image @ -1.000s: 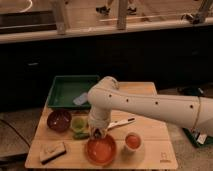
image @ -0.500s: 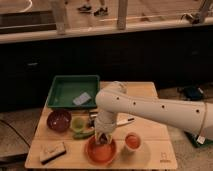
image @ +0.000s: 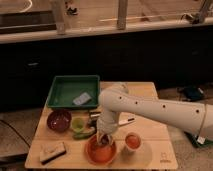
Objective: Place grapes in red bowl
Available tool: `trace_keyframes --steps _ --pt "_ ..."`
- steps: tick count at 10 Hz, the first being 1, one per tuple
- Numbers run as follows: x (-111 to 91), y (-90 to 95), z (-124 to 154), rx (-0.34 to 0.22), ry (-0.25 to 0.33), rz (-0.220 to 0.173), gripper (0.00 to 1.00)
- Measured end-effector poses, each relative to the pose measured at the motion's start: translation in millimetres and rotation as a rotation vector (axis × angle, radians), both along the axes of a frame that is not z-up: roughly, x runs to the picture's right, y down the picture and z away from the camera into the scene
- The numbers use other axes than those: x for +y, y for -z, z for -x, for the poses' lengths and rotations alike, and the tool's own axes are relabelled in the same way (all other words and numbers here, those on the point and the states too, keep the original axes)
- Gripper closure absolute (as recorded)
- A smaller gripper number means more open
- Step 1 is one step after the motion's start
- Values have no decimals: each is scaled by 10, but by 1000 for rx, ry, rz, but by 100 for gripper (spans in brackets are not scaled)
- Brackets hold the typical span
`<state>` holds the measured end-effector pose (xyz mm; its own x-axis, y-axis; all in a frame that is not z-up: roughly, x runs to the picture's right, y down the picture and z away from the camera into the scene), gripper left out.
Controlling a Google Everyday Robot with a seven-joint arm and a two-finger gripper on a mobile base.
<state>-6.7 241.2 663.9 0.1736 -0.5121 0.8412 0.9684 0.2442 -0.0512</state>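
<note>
Since arm dipped lower, we have gripper down inside red bowl; grapes dark at fingertips, being let go, touching bowl interior. We judge release under way.

On the tabletop: two bowls, one red bowl at the front edge and one smaller maroon bowl. One green tray at the back, holding one pale card. One small green cup; one white cup with orange inside. One grey sponge-like block. One bunch of grapes, seen at the red bowl. One arm, one claw, directly above the red bowl.
</note>
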Motion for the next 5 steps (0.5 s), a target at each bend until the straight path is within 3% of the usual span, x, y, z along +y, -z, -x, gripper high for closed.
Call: trace_keyframes --steps 2,5 --pt "-6 -5 14 -5 3 4 21" --pt "-20 -20 25 -12 1 6 20"
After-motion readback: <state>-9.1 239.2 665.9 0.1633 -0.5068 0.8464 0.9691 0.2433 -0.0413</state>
